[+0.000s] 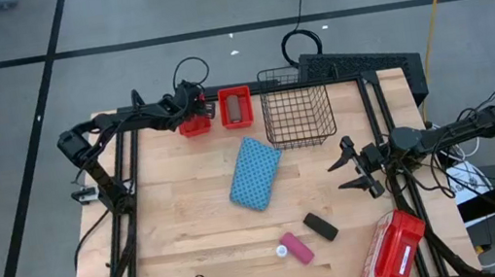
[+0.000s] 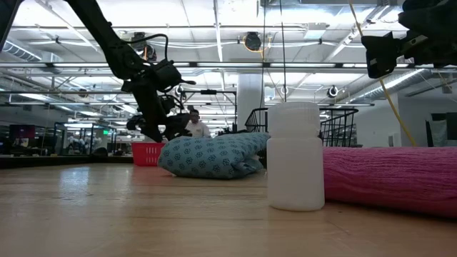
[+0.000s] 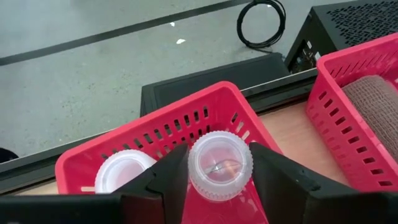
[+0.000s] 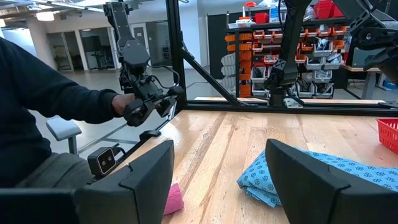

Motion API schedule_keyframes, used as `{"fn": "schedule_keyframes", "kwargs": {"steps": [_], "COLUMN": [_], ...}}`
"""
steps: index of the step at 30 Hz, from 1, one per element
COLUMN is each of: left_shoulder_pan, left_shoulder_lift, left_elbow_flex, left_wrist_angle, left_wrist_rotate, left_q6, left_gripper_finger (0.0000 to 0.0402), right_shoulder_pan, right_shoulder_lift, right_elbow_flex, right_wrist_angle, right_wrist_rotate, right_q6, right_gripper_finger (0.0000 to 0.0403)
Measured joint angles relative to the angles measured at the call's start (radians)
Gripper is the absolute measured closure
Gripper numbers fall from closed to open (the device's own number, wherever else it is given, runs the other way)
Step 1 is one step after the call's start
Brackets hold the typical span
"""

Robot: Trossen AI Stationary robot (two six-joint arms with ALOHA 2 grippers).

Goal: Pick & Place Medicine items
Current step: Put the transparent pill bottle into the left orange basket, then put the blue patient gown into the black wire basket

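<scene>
On the wooden tabletop (image 1: 193,235) I have the left gripper (image 3: 214,180) over a red bin (image 3: 158,134), its jaws flanking 1 white-capped vial (image 3: 221,165); whether they grip it, I cannot tell. The right gripper (image 1: 355,169) waits, jaws apart. The pink tube (image 1: 295,247) and black box (image 1: 320,226) remain unplaced.

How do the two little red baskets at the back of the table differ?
The left red basket has the left gripper over it, fingers either side of a white-capped vial, with a second vial beside it. The right red basket holds one brown rolled bandage and has no gripper over it. Both are slotted red plastic, side by side on the table's back edge.
</scene>
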Motion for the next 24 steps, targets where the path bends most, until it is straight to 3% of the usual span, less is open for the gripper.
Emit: {"fn": "schedule_keyframes", "kwargs": {"steps": [9,24], "left_shoulder_pan": [0.0,0.002], "left_shoulder_lift": [0.0,0.0], "left_elbow_flex": [0.0,0.001], "left_wrist_angle": [0.001,0.015], "left_wrist_rotate": [0.0,0.0], "left_q6": [-0.009,0.064], "left_gripper_finger": [0.0227,0.0156], "right_shoulder_pan": [0.0,0.0], "right_shoulder_lift": [0.0,0.0], "right_elbow_flex": [0.0,0.0], "right_wrist_angle": [0.0,0.0], "right_wrist_rotate": [0.0,0.0], "right_q6": [0.0,0.0], "right_gripper_finger": [0.016,0.016]}}
